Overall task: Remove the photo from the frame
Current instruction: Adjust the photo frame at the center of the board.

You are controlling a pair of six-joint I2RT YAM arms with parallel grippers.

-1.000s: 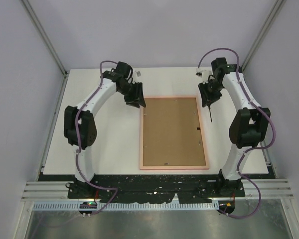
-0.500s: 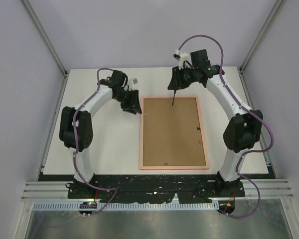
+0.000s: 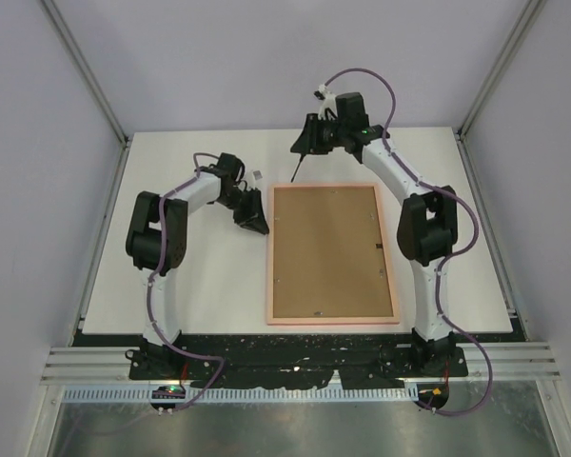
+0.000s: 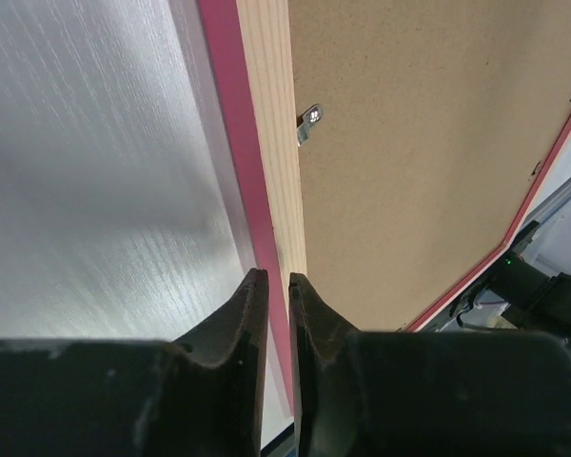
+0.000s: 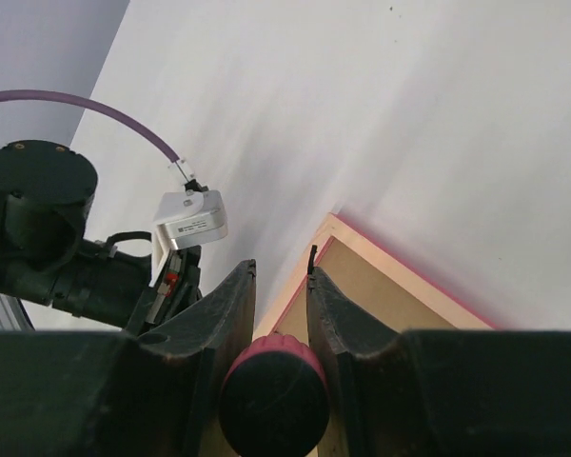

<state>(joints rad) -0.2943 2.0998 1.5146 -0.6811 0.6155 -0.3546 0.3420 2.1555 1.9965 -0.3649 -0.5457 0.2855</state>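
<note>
Seemingly to free its back, the frame (image 3: 333, 252) lies face-down on the worktop (image 3: 181, 276), photo presumably underneath; left jaws, nearly together, sit at its left rim (pinching or not, I cannot tell) while right jaws clamp a red-handled tool (image 5: 271, 386) above the far-left corner.

The right end effector (image 5: 281, 278) holds a tool (image 5: 271, 386) with a round pink end between its two dark fingers, and the tool's thin black tip pokes out near a corner of the frame (image 5: 381, 300). The frame has a pink rim and a brown board, and it lies on the white table (image 5: 362, 114). At the left is the black left arm (image 5: 48, 238) with a purple cable (image 5: 105, 114) and a small silver block (image 5: 190, 217).
</note>
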